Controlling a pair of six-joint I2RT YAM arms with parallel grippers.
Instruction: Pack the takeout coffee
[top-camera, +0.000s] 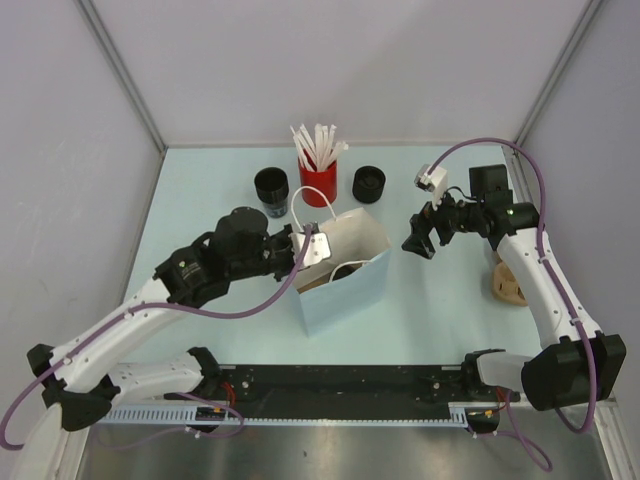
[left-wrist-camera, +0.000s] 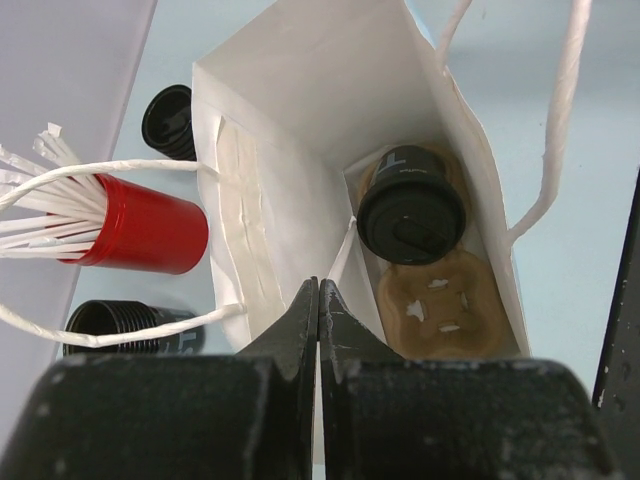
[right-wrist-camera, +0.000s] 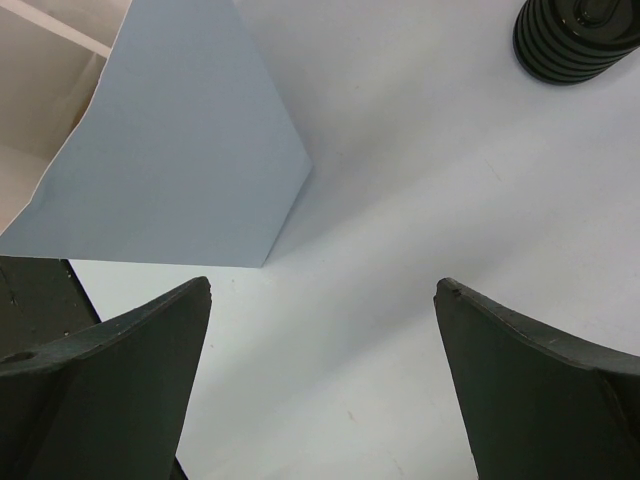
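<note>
A black lidded coffee cup (left-wrist-camera: 412, 215) stands inside the open paper bag (left-wrist-camera: 300, 110), in one hole of a tan cardboard tray (left-wrist-camera: 445, 305). From above the bag (top-camera: 345, 295) is pale blue and the cup (top-camera: 346, 268) barely shows. My left gripper (left-wrist-camera: 319, 292) is shut on a thin white stick (top-camera: 312, 240). A stack of black lids (top-camera: 368, 184) stands behind the bag; it also shows in the left wrist view (left-wrist-camera: 168, 120) and the right wrist view (right-wrist-camera: 578, 40). My right gripper (top-camera: 418, 240) is open and empty, right of the bag, above bare table (right-wrist-camera: 325, 290).
A red cup of white sticks (top-camera: 318, 180) stands behind the bag, also in the left wrist view (left-wrist-camera: 150, 228). An open black cup (top-camera: 271, 190) is to its left. Another tan tray (top-camera: 508, 285) lies at the right, partly behind my right arm.
</note>
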